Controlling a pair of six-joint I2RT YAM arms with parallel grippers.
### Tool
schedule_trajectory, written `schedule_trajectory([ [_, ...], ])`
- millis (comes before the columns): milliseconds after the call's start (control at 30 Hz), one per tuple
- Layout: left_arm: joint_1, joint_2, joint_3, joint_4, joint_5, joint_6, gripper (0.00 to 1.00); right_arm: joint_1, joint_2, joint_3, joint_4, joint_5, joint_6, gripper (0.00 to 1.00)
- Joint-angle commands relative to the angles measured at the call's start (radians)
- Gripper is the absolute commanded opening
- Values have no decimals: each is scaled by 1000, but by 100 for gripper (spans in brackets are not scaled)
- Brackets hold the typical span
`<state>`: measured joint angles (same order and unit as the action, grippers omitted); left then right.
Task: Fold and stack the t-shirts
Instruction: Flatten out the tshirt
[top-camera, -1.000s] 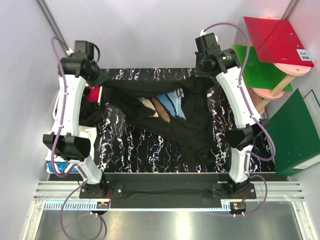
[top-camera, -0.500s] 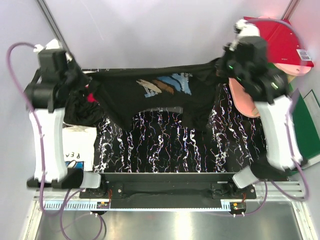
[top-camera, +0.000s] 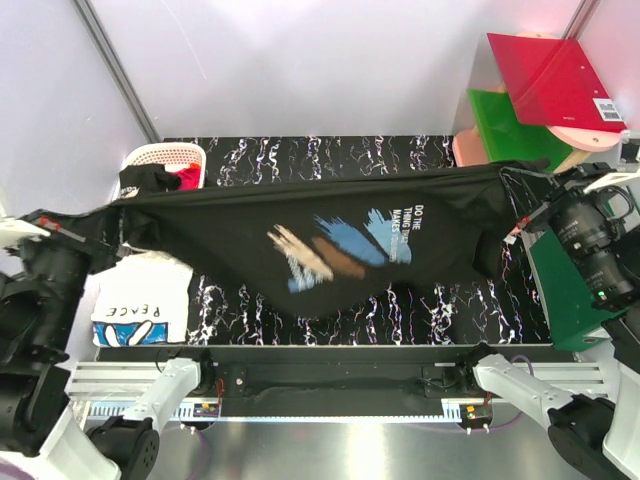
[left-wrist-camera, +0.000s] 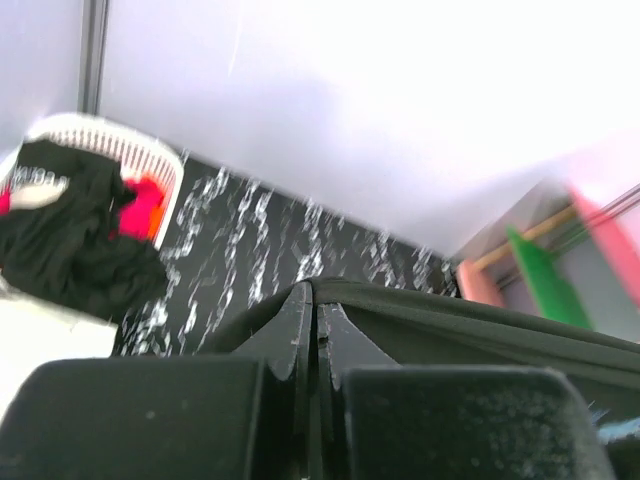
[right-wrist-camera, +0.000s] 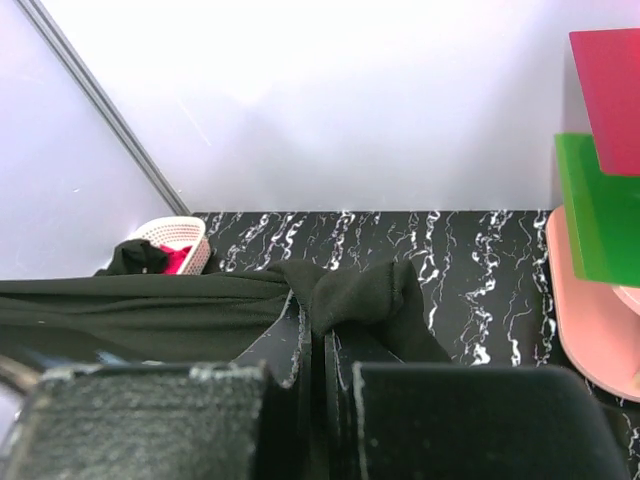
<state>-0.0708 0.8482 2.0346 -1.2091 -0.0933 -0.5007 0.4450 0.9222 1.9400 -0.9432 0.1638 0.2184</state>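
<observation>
The black t-shirt (top-camera: 330, 250) hangs taut over the counter (top-camera: 300, 155), left tool (left-wrist-camera: 315, 310) clamped on its 9 o'clock end, right tool (right-wrist-camera: 312, 320) clamped on its 3 o'clock end.

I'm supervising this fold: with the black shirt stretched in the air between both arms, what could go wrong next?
The black t-shirt is held only by small pinches of cloth in the left end effector and right end effector; pulled this taut, one corner might slip free. Its left side hangs over the white PEACE shirt, so lowering it could drag or cover that one.
</observation>
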Motion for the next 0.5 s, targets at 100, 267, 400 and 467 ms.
schedule_trajectory([
  [100,6,236,104,72,-105,24,0,-6,138,-58,153,279,-97,0],
  [267,8,572,56,65,44,-5,0,-8,380,-111,233,321,-93,0],
  [400,5,748,-56,121,86,-50,0,-28,587,-141,287,257,-76,0],
  [467,6,831,-106,144,75,-52,0,-41,717,-144,316,229,-76,0],
])
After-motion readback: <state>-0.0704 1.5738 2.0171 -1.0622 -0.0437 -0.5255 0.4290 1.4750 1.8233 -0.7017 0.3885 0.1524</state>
